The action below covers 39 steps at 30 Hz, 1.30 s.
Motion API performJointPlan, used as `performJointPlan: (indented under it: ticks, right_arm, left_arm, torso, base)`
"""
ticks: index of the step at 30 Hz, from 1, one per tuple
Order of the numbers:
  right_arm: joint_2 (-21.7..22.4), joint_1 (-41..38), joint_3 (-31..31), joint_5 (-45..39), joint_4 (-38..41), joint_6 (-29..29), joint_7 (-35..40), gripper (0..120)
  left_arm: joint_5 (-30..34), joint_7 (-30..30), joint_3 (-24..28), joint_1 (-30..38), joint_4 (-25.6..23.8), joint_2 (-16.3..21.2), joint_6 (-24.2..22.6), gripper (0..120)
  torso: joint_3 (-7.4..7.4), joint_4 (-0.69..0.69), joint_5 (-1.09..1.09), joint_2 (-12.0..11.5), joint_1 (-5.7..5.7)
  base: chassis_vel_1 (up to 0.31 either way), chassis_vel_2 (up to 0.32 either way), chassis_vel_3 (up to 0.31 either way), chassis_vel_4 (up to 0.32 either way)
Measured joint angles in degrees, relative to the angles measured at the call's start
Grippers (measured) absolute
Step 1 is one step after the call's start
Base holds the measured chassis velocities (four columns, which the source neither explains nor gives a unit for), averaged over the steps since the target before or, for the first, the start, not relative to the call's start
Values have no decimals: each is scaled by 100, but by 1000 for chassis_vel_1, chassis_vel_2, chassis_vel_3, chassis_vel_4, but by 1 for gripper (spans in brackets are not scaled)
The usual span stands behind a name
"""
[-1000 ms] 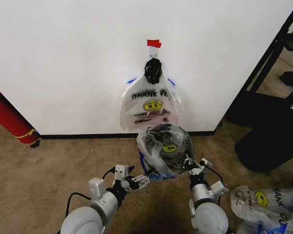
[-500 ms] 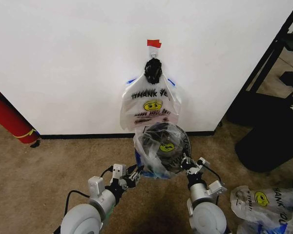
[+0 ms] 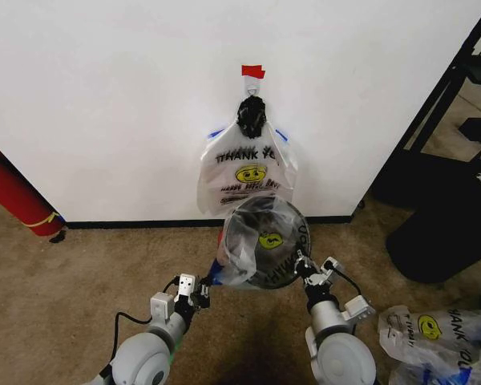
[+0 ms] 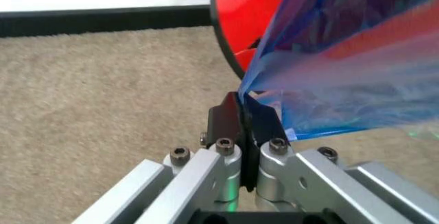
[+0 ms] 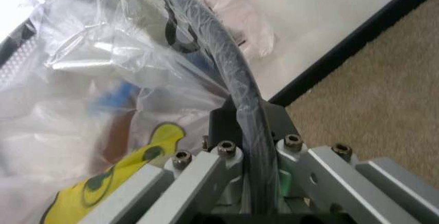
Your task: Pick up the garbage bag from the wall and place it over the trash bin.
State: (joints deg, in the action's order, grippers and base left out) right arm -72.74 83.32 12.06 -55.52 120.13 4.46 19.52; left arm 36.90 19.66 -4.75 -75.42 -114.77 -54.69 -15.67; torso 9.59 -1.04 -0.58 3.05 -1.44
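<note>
Fingers [image 4: 230, 124] of the left gripper [image 3: 194, 292] are pressed together on a blue handle strip of the thin translucent white plastic garbage bag [image 3: 252, 253], the film fanning out from between their black tips in the left wrist view. Just beyond those tips sits the red base of the small round black wire-mesh trash bin [image 3: 266, 239], held tilted above the tan carpet [image 3: 80, 281] close to the black baseboard [image 3: 136, 224].

Across the bin, the right gripper [image 3: 305, 268] has its fingers closed on the bin's dark rim with the bag film wrapped over it; the rim [image 5: 233, 90] runs straight between the two black fingertips in the right wrist view, and the yellow smiley face print lies just beside them. Between the two grippers, the bag is stretched over the bin's mouth, the smiley face showing inside the opening.

Past both sets of fingers, the plain white wall [image 3: 104, 96] carries a small red tape piece [image 3: 252, 71] and another like-printed white smiley bag [image 3: 247, 172] hanging beneath it, directly above the bin.
</note>
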Motion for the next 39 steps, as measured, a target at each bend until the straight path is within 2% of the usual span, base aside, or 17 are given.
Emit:
performJointPlan:
  ticks: [4,7,10,12,16,17,22,24,25,27,30,33,36,38,39]
  right_arm:
    - [15,15,-18,-62,73,-100,83,0]
    - [21,-17,-68,-44,45,-132,87,0]
    - [13,-81,-104,-26,-45,-125,85,0]
    - [-36,-179,-144,-26,-167,-122,83,0]
    - [-255,-522,-156,-26,-579,-33,66,0]
    - [-255,-522,-156,-26,-579,-33,66,0]
    - [-457,-909,-101,-7,-1136,110,-69,0]
    - [-457,-909,-101,-7,-1136,110,-69,0]
    - [-486,-994,-97,84,-1331,170,-152,0]
    - [-498,-1042,-110,247,-1481,253,-253,0]
    - [-501,-1077,-187,671,-1702,477,-500,0]
    - [-499,-1088,-226,826,-1782,571,-589,0]
    - [-475,-1095,-340,1118,-1909,686,-716,0]
    - [-454,-1075,-433,1388,-1970,755,-804,0]
    - [-454,-1075,-433,1388,-1970,755,-804,0]
  left_arm:
    - [-177,27,4,46,166,-48,148,0]
    - [-362,-159,-1,-23,222,-30,452,0]
    - [-462,-394,-23,-113,195,28,573,7]
    - [-686,-719,-57,-197,178,87,687,15]
    - [-1673,-1662,-234,-370,281,228,1003,33]
    - [-1673,-1662,-234,-370,281,228,1003,33]
    - [-2284,-2296,-461,-701,141,357,1463,53]
    - [-2284,-2296,-461,-701,141,357,1463,53]
    - [-2313,-2279,-489,-862,-30,394,1706,62]
    - [-2237,-2084,-482,-1011,-296,404,1817,70]
    - [-1938,-1679,-370,-1194,-866,321,1770,81]
    - [-1736,-1494,-285,-1260,-1142,249,1687,87]
    - [-1186,-1006,-40,-1255,-1715,41,1435,76]
    - [-945,-703,128,-1041,-1858,-84,1210,68]
    - [-945,-703,128,-1041,-1858,-84,1210,68]
  torso:
    - [0,0,0,0,0]
    - [0,0,0,0,0]
    - [0,0,0,0,0]
    - [0,0,1,0,0]
    - [0,0,1,0,0]
    - [0,0,1,0,0]
    - [0,0,0,0,0]
    - [0,0,0,0,0]
    - [0,1,0,0,0]
    - [0,1,1,0,0]
    - [0,0,2,0,0]
    - [0,0,1,0,0]
    - [0,1,2,0,0]
    - [-1,1,2,0,0]
    - [-1,1,2,0,0]
  base:
    - [0,0,0,0]
    - [0,0,0,0]
    - [0,0,0,0]
    - [0,0,0,0]
    - [0,0,0,0]
    - [0,0,0,0]
    - [0,0,0,0]
    - [0,0,0,0]
    - [0,0,0,0]
    - [0,0,0,0]
    - [0,0,0,0]
    - [0,0,0,0]
    - [0,0,0,0]
    - [0,0,0,0]
    - [0,0,0,0]
